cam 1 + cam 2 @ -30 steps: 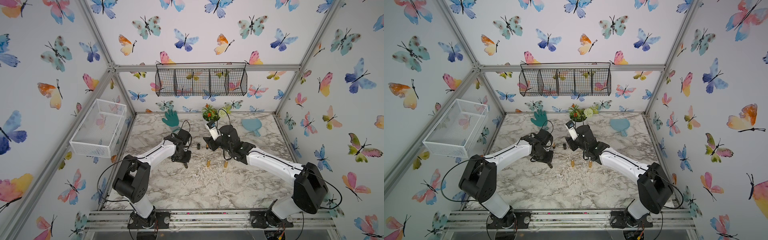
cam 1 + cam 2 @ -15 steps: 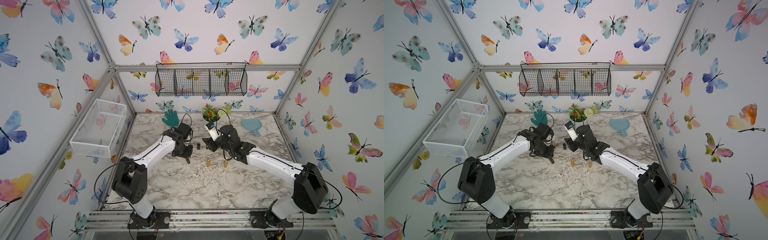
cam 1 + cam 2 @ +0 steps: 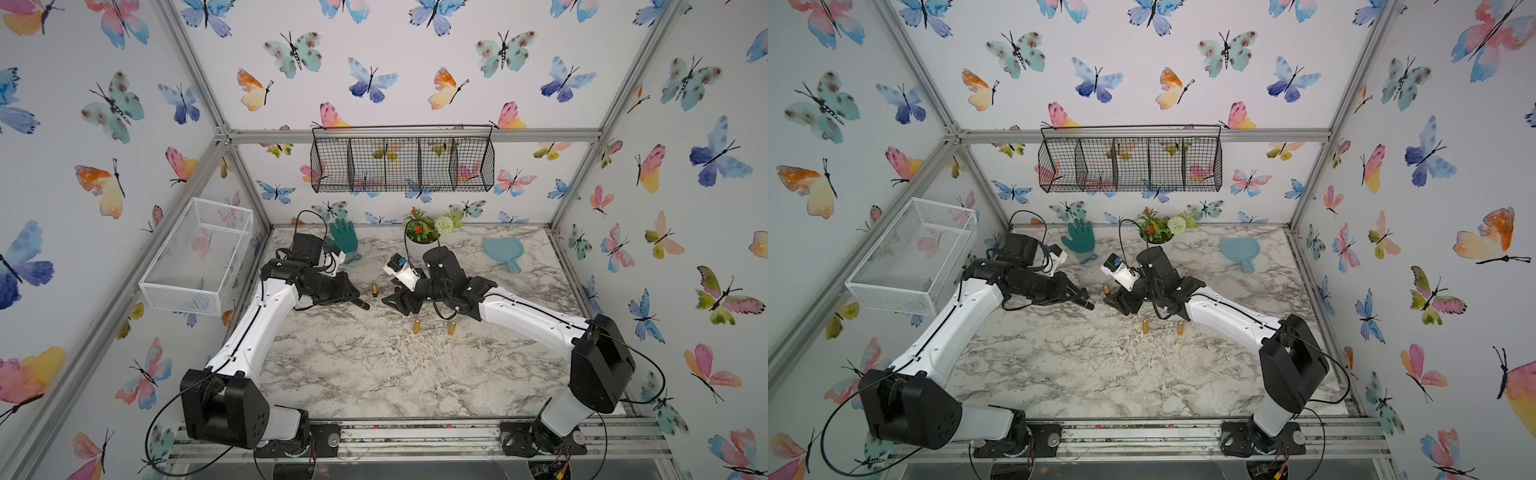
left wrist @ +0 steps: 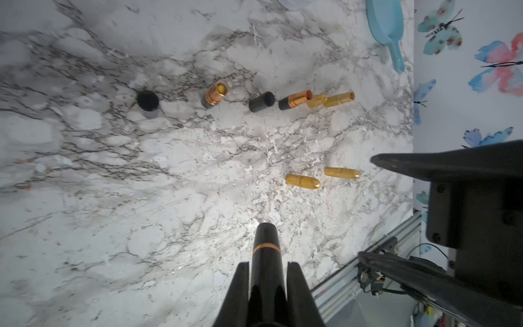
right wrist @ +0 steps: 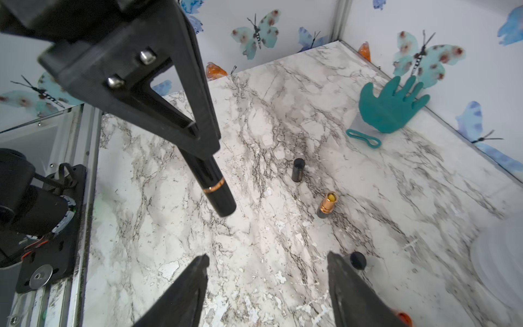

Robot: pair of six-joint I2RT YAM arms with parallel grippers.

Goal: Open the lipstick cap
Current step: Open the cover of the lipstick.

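Marble table (image 3: 374,374) bears lipsticks (image 4: 302,181), caps (image 4: 261,102), glove (image 3: 343,235)

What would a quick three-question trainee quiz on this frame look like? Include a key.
1. True or false: the jaws of the left gripper hold a black lipstick with its cap on.
2. The jaws of the right gripper are: A) shut on a cap; B) open and empty; C) shut on the lipstick.
3. How many closed gold lipsticks are on the table?
Key: 1 true; 2 B; 3 two.
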